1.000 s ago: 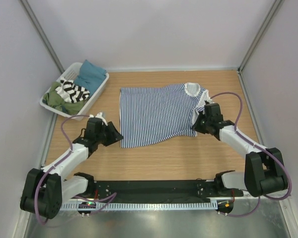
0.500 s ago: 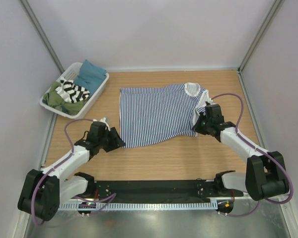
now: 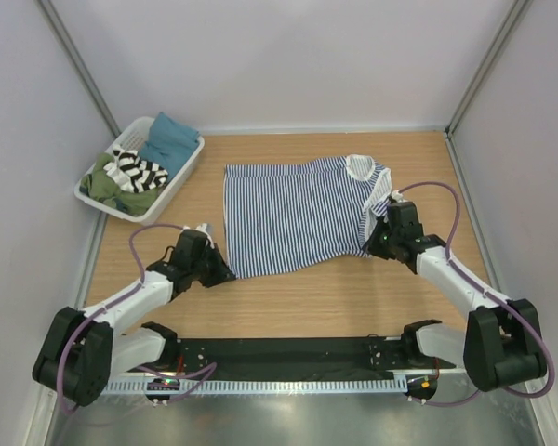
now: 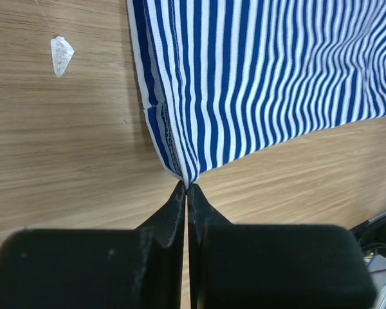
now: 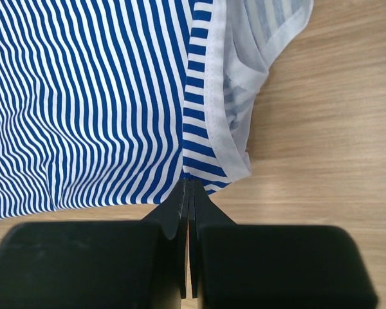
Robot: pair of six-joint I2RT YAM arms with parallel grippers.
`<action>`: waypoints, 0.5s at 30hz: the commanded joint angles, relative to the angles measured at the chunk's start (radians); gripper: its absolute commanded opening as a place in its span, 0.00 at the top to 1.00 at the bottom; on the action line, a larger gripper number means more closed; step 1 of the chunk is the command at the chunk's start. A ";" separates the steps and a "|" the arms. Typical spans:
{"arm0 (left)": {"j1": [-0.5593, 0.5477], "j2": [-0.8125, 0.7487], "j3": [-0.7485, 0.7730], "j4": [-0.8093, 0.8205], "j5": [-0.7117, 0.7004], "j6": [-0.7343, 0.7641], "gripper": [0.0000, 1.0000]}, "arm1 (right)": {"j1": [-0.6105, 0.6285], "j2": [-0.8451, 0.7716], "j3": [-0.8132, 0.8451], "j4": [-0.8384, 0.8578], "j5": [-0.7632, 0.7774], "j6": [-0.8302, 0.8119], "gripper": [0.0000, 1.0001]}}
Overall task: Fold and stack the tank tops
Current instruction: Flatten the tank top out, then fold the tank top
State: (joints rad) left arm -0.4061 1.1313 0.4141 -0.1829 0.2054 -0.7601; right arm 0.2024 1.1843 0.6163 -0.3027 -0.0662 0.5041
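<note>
Now your left gripper [image 4: 186, 187] pinches tight the front corner of the navy-striped tank top's end nearest the basket [image 3: 188, 160], your right gripper [image 5: 190, 183] the end farthest from it. It lies flat, lengthwise between them.

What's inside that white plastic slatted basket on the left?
The white plastic slatted basket holds a crumpled broad-striped black-and-white garment, olive-green cloth beside it, and teal cloth at the far end. Anything beneath them is covered.

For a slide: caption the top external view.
Left gripper and right gripper pinch near corners of the striped tank top on the table.
</note>
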 commanded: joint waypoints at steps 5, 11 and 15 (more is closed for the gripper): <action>-0.011 -0.237 -0.012 -0.140 0.011 -0.050 1.00 | 0.003 -0.182 -0.087 -0.102 0.011 0.079 0.99; -0.011 -0.338 -0.005 -0.170 0.025 -0.108 1.00 | 0.014 -0.299 -0.127 -0.154 0.012 0.129 0.99; -0.010 -0.308 0.040 -0.164 0.014 -0.111 1.00 | 0.014 -0.315 -0.095 -0.158 0.062 0.131 0.99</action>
State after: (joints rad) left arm -0.4122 0.8051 0.4053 -0.3347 0.2127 -0.8539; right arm 0.2115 0.8845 0.4900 -0.4534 -0.0471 0.6098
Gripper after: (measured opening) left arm 0.004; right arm 0.026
